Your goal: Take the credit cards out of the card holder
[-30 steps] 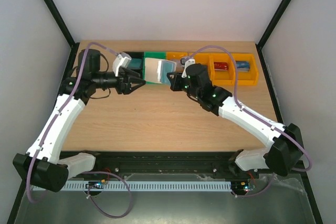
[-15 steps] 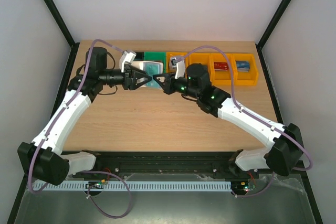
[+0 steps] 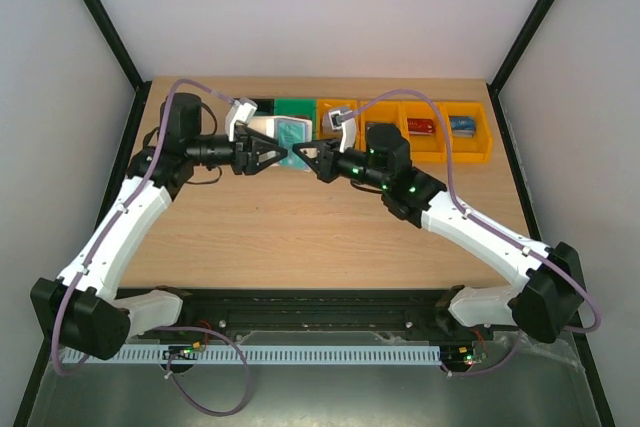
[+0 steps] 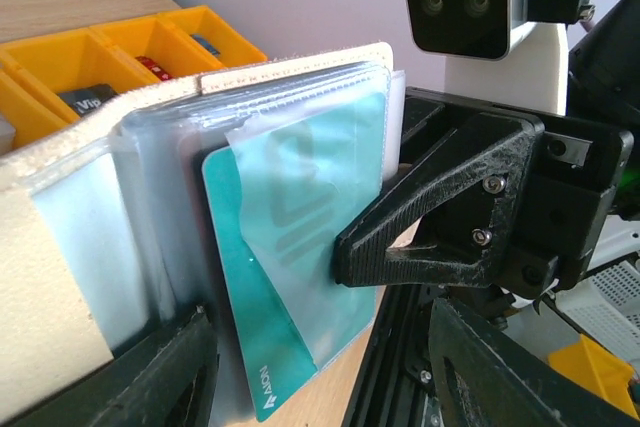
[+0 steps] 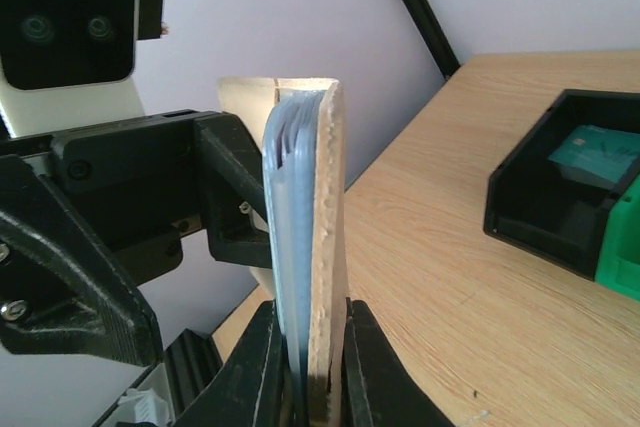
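The white card holder (image 3: 278,130) hangs above the table's far side between both grippers. My right gripper (image 5: 305,347) is shut on its lower edge and holds it upright. In the left wrist view the holder (image 4: 60,277) shows pale see-through sleeves, and a teal credit card (image 4: 240,287) sits inside them at a slant. My left gripper (image 4: 315,347) is open, with its fingers on either side of that card and the sleeves. One right finger (image 4: 430,227) presses on the front sleeve. In the top view the left gripper (image 3: 272,155) and the right gripper (image 3: 306,155) nearly meet.
A row of bins stands along the far edge: black (image 5: 560,187) holding a teal card (image 5: 592,152), green (image 3: 295,107), and orange ones (image 3: 440,152) holding a grey card (image 3: 335,119), a red card (image 3: 420,127) and a blue card (image 3: 462,125).
Over the last second both grippers came together at the holder, which moved left and turned. Since half a second ago almost nothing has moved.
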You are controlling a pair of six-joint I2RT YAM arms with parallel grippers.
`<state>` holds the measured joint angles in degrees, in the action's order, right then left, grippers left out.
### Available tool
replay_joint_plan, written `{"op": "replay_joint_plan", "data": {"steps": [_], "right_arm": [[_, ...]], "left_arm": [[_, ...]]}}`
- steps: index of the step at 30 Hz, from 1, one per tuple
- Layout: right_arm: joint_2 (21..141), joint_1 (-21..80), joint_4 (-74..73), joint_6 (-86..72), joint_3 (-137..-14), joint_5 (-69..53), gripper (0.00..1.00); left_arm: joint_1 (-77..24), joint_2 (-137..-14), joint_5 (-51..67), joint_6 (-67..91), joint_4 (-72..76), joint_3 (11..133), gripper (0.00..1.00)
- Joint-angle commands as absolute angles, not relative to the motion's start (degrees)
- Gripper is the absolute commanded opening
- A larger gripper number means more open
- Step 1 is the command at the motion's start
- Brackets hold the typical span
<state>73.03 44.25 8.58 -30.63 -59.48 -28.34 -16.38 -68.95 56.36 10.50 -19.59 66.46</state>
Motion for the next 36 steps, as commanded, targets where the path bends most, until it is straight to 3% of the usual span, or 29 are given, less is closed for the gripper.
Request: {"op": "replay_joint_plan", "data": {"steps": [1, 10, 17, 22, 27, 32, 36], "right_arm": [[70.8, 45.1, 20.8, -31.5, -59.7, -40.0, 0.02], [75.1, 45.1, 27.6, -34.8, -59.4, -41.0, 0.02], [81.0, 45.1, 29.7, -39.6, -61.6, -37.0, 0.02], [84.0, 45.5, 31.6, -41.2, -62.9, -36.7, 0.02], [85.1, 45.7, 31.1, -40.9, -63.4, -35.1, 0.02], [86.3, 46.0, 30.2, -40.8, -64.3, -33.2, 0.02], [86.4, 46.0, 29.3, -39.7, -64.4, -32.9, 0.02]], "left_arm": [[-16.6, -69.1, 56.7, 10.9, -18.4, 65.4, 0.59], [-18.5, -70.0, 68.0, 14.4, -15.0, 66.9, 0.52], [-20.8, -70.4, 72.5, 13.0, -16.6, 69.4, 0.41], [-20.9, -70.5, 74.2, 13.6, -16.6, 71.1, 0.26], [-21.0, -70.7, 75.6, 14.7, -16.0, 71.7, 0.24], [-21.2, -71.4, 75.9, 15.5, -15.4, 72.9, 0.04], [-21.3, -70.9, 77.3, 14.9, -16.4, 73.1, 0.02]]}}
